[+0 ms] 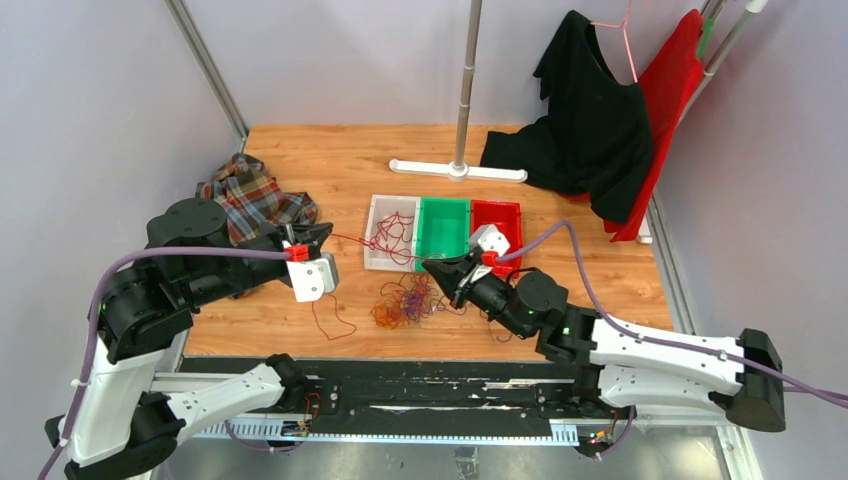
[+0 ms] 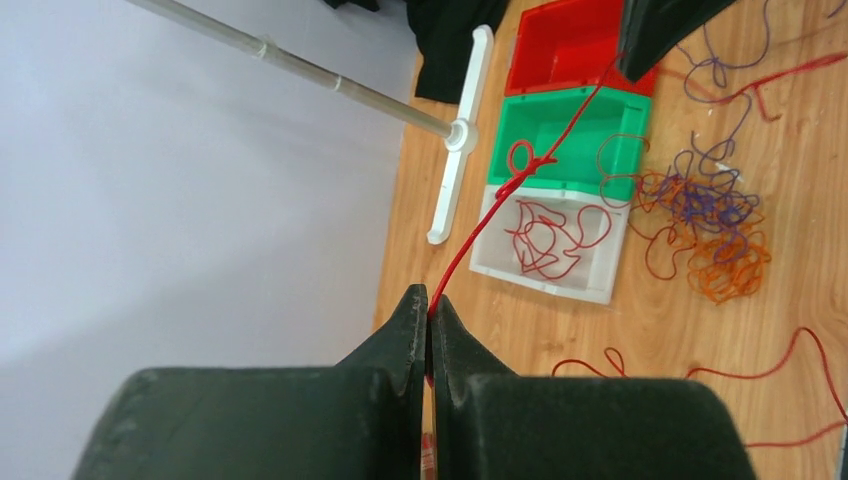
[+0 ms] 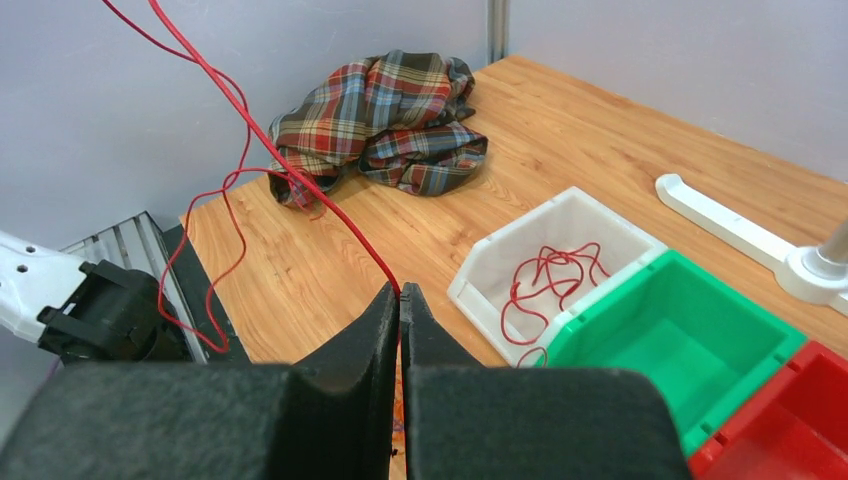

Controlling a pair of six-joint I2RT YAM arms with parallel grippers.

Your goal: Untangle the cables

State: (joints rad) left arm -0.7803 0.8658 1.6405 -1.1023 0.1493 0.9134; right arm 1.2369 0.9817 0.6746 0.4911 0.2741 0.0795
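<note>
Wooden table (image 1: 300,160) inside grey walls, with the arm bases along the near edge.

Cables (image 1: 405,300): a loose clump of very thin orange, purple and red wires. It lies flat on the wood, just in front of the bins and beside the right arm's wrist. No clear long axis, just loops going every way. One slack red loop (image 1: 330,320) trails toward the near-left.

Left gripper (image 2: 428,300): jaws pressed together, pinching one red wire (image 2: 560,125) at the tips.
Right gripper (image 3: 399,293): jaws pressed together, pinching the same wire.
The wire runs straight and taut between them. In the top view its long axis goes left to right across the table, with the right end slightly nearer. There is a small knotted loop (image 2: 520,165) partway along, near the white bin. From the left jaws a second red strand hangs down slack.

Behind the clump, three bins in a row, touching:
- white bin (image 1: 392,198), on the left, with a small tangle of red wire inside
- green bin (image 1: 443,232), in the middle
- red bin (image 1: 505,212), on the right

Plaid cloth (image 1: 255,200) is bunched at the left, behind the left arm.

Further back are a white stand with a pole (image 1: 460,168) and black (image 1: 590,130) and red (image 1: 670,90) garments hanging at the far right.
</note>
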